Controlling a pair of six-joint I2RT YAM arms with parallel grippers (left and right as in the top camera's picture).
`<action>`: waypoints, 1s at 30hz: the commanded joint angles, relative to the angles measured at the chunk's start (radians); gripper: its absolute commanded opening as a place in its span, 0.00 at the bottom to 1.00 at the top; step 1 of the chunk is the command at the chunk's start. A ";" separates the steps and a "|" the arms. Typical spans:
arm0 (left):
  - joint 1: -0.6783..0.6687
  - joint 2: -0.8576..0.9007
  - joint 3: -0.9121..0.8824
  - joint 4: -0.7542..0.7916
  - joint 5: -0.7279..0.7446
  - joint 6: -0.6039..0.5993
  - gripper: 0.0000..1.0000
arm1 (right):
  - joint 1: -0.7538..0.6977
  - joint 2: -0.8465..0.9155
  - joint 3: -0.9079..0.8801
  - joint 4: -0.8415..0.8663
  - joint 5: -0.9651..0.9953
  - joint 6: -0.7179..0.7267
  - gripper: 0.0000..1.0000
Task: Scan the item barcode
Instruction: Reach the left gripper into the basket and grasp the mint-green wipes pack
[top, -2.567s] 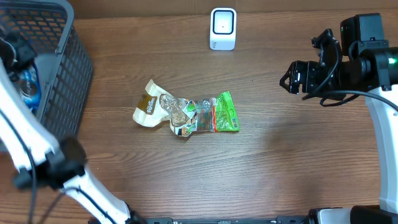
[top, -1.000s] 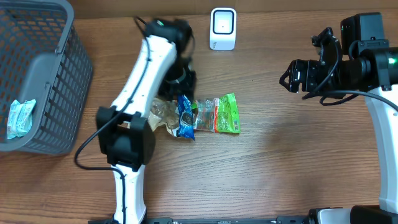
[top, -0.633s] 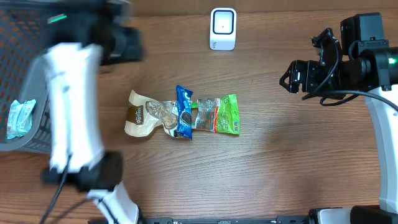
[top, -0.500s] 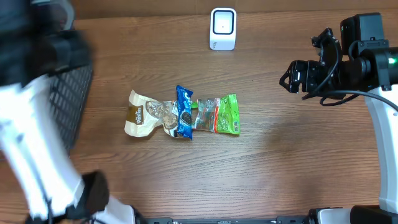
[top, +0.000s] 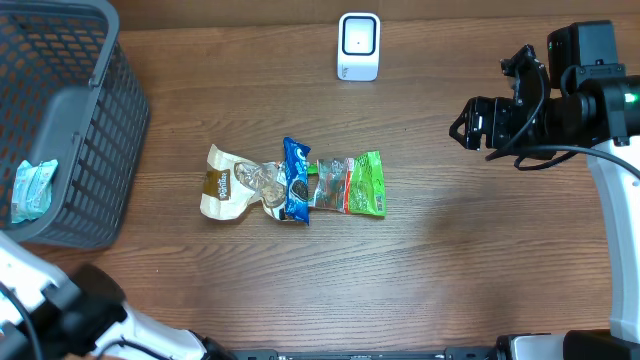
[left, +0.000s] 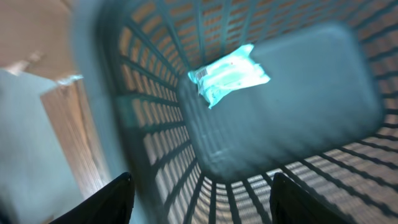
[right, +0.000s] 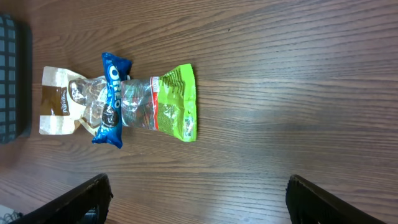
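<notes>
- Overhead: basket at the left end of the surface, with one pale blue packet inside. Tan packet, Oreo packet and green packet overlap in a left-to-right row mid-surface. Scanner stands at the far edge. Left arm is blurred at the near left corner; right arm is well apart at the right
- Left wrist: left fingers apart, nothing between them. The pale blue packet lies on the basket floor straight ahead, long axis slanting across the line between the fingers. Probably the next item to scan; this arm is the nearer
- Right wrist: right fingers wide apart, empty. The row of packets lies ahead, crosswise
</notes>
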 joint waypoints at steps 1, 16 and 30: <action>0.003 0.095 -0.006 0.024 0.038 -0.035 0.62 | 0.003 0.000 0.000 0.005 -0.002 -0.011 0.91; -0.042 0.430 -0.006 0.206 -0.046 0.011 0.90 | 0.003 0.000 0.000 0.004 0.005 -0.011 0.93; -0.063 0.644 -0.006 0.228 -0.204 -0.050 0.92 | 0.003 0.000 0.000 -0.047 0.048 -0.010 0.94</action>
